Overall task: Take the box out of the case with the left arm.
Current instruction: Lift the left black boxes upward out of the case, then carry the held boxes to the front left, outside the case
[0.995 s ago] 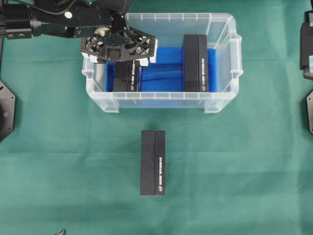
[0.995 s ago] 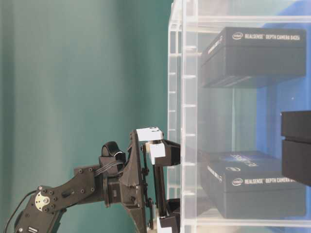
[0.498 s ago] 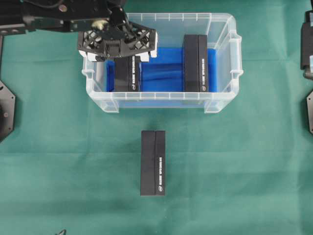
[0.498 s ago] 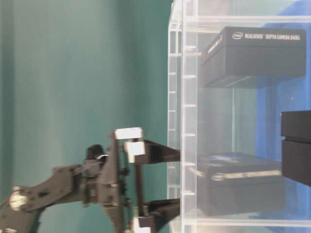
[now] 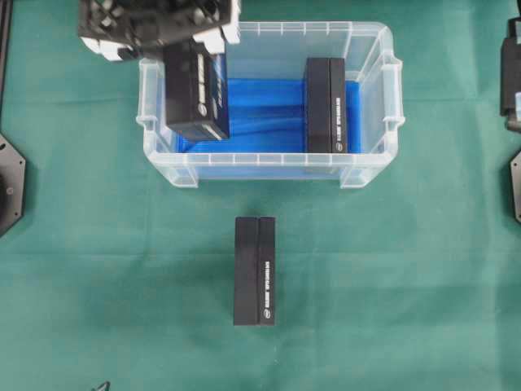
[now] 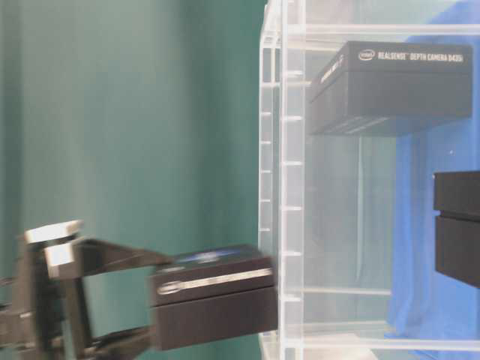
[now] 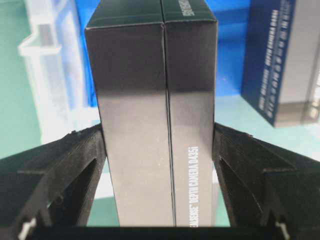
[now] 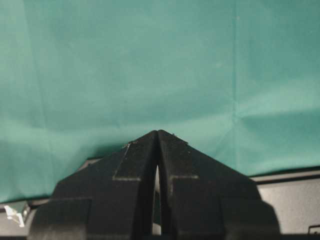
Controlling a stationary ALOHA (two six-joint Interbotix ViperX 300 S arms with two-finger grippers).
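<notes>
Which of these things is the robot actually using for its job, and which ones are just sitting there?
Part of the job:
- left gripper, clamped on the held box
- clear case

Just lying about:
- second box in the case
- box on the green cloth
- right gripper, shut, over bare cloth

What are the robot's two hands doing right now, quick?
Left hand: closed on a black box, lifted above the clear bin.
Right hand: shut, holding nothing, over the green cloth.
</notes>
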